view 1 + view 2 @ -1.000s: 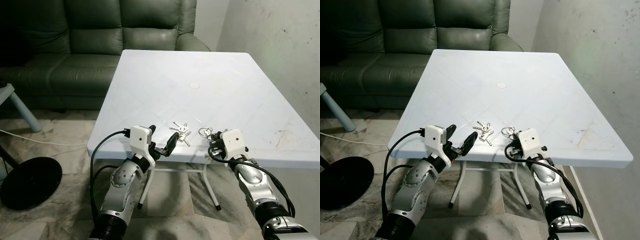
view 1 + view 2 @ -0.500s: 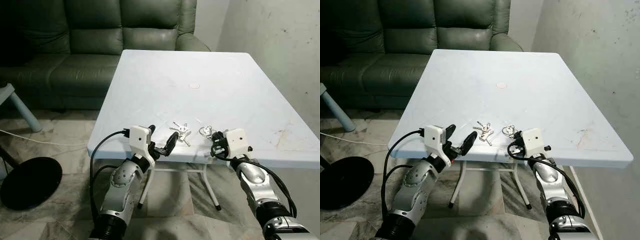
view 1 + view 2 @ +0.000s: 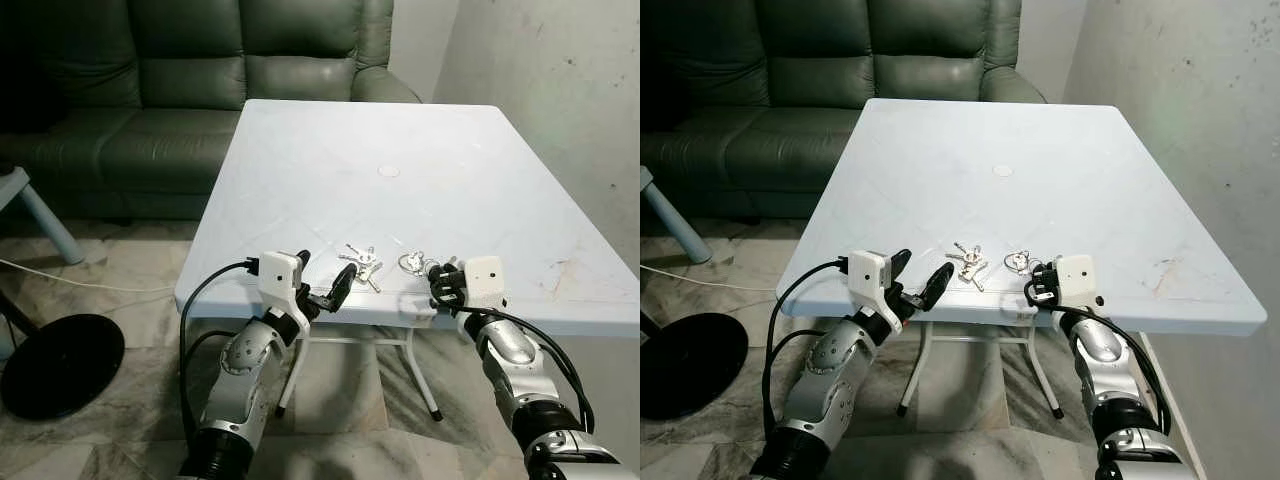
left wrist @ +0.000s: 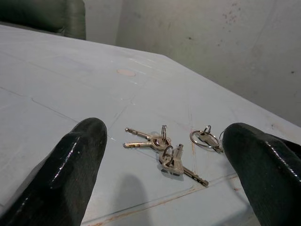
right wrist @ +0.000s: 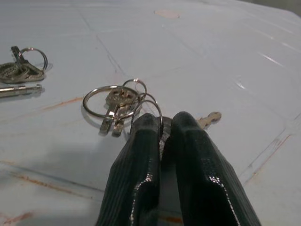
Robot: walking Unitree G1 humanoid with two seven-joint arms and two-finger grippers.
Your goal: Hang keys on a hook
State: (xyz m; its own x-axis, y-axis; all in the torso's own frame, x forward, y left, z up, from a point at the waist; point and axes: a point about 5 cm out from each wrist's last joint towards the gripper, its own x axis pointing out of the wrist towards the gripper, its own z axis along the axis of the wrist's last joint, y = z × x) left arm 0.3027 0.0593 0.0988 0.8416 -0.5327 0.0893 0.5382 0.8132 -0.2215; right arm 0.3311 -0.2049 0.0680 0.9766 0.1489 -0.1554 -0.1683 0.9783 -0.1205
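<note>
Right claw [image 5: 162, 136] is pinched on a ring of the keys [image 5: 117, 103] lying just ahead of its tips at the table [image 3: 330, 160] edge, apparently to lift them, while the left claw [image 4: 164, 155], spread wide, frames a second bunch [image 4: 162, 146].

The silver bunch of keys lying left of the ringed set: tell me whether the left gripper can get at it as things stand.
Probably yes. The left gripper is open at the near edge of the white plastic table, and the silver bunch of keys lies on bare tabletop straight ahead between its fingers. The right gripper works on the ringed set beside it.
</note>
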